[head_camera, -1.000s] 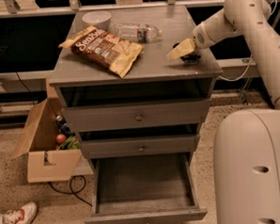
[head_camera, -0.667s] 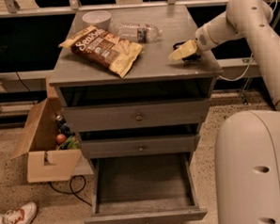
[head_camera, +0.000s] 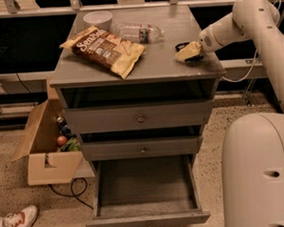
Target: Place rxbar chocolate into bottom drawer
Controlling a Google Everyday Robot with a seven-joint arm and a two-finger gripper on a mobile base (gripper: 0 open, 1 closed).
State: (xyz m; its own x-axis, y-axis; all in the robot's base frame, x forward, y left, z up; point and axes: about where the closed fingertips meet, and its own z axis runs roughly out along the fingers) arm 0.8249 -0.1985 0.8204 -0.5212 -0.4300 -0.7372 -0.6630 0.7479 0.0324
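Bottom drawer (head_camera: pixel 146 188) open, grey wood, end effector (head_camera: pixel 189 52) at cabinet top (head_camera: pixel 158 62)

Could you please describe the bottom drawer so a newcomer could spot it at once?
Find the grey cabinet with the chip bag on top, where the gripper sits near the right edge. The bottom drawer is its lowest and deepest, and the only one pulled out; the two drawers above are shut.

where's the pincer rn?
In the camera view, the pincer is low over the right edge of the cabinet top, right of the water bottle and chip bag. The bottom drawer stands open below.
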